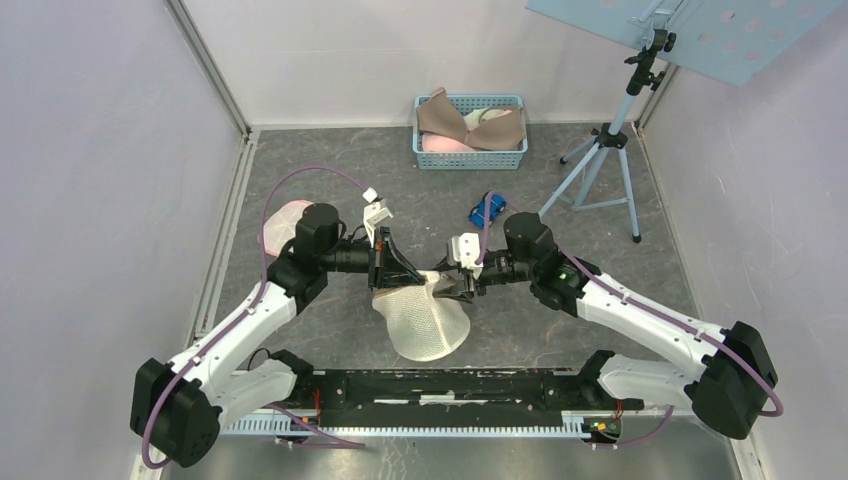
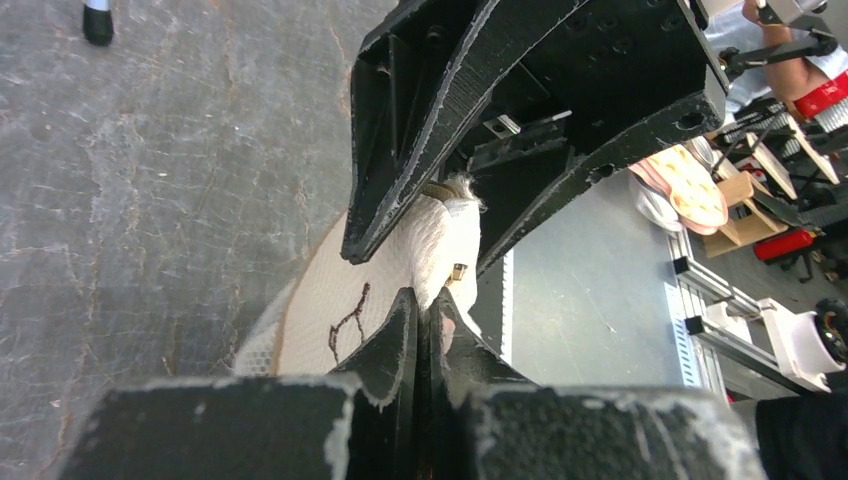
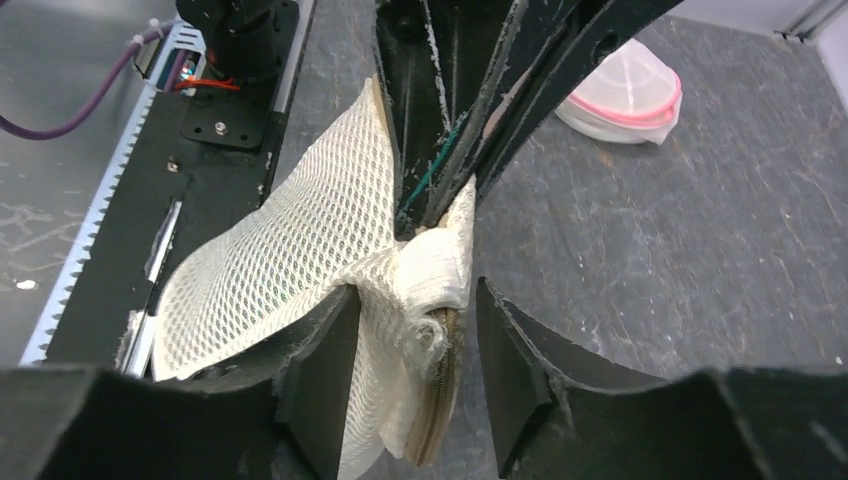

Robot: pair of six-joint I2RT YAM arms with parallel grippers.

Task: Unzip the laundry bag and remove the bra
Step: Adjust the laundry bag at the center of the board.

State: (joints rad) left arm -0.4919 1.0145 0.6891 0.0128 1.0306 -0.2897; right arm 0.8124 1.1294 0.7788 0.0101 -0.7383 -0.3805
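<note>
The white mesh laundry bag (image 1: 422, 322) hangs above the grey table between the two arms, held up by its top corner. My left gripper (image 2: 428, 303) is shut on a fold of that corner, next to a small brass zip pull (image 2: 458, 271). My right gripper (image 3: 420, 335) faces it from the other side and stands open around the bunched zip end (image 3: 440, 370) of the bag (image 3: 300, 250). Its left finger (image 3: 330, 350) touches the mesh; its right finger (image 3: 510, 350) is clear of it. The bra is hidden inside the bag.
A blue basket (image 1: 470, 157) holding bras stands at the back. A pink-rimmed white pouch (image 1: 282, 222) lies behind the left arm. A tripod (image 1: 603, 165) stands at the back right, and a small blue object (image 1: 481, 211) lies behind the right wrist.
</note>
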